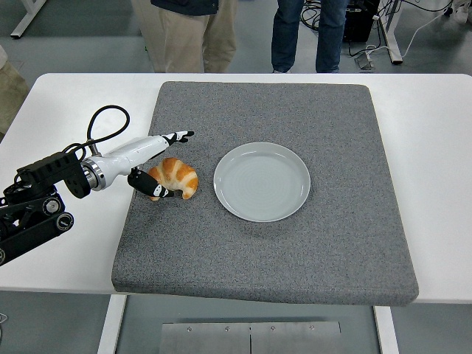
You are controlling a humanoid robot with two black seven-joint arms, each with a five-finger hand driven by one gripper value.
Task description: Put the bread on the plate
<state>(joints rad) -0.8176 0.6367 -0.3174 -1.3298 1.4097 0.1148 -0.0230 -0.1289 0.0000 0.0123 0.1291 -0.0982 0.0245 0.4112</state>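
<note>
The bread [175,177] lies on the mat [295,258] just left of the plate [262,181], the left hand [153,164] at its left side.

Bench [442,184], white: 1.
Mat [346,251], grey, laid on the bench: 1.
Plate [262,181], pale and round, on the mat: 1.
Croissant [175,175], golden, on the mat left of the plate: 1.
Robot arm in view: 1, entering from the left, with 1 hand [151,164].
Cable loop [103,118] at the arm's wrist: 1.
People standing beyond the far edge: 2, seen only as legs [192,37].
</note>
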